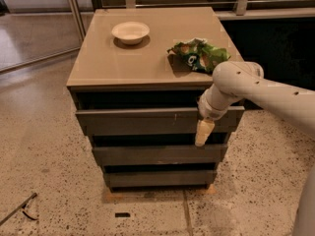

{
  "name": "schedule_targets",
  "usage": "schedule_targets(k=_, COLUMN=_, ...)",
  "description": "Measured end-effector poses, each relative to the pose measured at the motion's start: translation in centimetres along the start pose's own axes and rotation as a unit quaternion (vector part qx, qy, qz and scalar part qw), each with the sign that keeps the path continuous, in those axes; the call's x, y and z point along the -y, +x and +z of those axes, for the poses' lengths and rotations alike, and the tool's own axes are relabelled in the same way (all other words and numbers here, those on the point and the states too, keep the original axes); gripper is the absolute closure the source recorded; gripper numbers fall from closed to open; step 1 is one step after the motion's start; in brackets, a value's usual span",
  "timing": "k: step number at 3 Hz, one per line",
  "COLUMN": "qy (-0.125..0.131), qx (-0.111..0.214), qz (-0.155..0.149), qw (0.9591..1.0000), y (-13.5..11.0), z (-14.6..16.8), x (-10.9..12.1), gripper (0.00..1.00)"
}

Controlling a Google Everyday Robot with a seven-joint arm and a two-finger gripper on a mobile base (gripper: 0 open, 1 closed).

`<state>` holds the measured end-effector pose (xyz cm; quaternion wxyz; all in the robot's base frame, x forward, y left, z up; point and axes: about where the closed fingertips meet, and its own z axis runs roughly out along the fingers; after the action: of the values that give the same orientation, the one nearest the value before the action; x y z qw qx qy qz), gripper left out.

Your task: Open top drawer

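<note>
The speckled stone floor (49,181) lies nearest. Above two narrower flat grey drawer fronts (160,155) sits the top drawer (142,122), a wide, dark grey, handleless slab directly under the tabletop (133,65). The cream, tapered gripper (204,134) hangs tip-down before the drawer's right end; how wide it stands cannot be told. Farther back, the smooth beige tabletop carries a crinkled green bag (198,54) and a round white bowl (130,32).

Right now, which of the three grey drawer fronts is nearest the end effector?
The top drawer, the widest-looking front directly under the tabletop, with small pale scratches. The end effector hangs at its right end; the middle front and bottom front lie lower.
</note>
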<state>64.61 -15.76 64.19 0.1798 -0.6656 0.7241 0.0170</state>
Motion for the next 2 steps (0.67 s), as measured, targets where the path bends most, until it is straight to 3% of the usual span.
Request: schedule_targets(k=2, qy=-0.039, qx=-0.006, qz=0.005, qw=0.9992, y=0.4, z=-0.4, x=-1.5, gripper=0.00)
